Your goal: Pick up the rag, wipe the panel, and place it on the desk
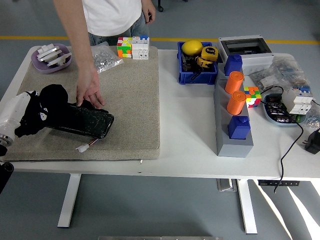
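Observation:
The black rag lies bunched over the left end of the dark panel, which rests on the beige mat. My left hand comes in from the left edge on a white forearm and is shut on the rag, its fingers mostly hidden in the black cloth. A person's hand reaches down from the far side and presses on the panel's far edge. A small white connector trails from the panel's near edge. My right arm does not show.
A purple bowl, a bag of metal parts and puzzle cubes line the mat's far edge. A blue bin, a grey rack with orange cylinders, and a cabled tray stand to the right.

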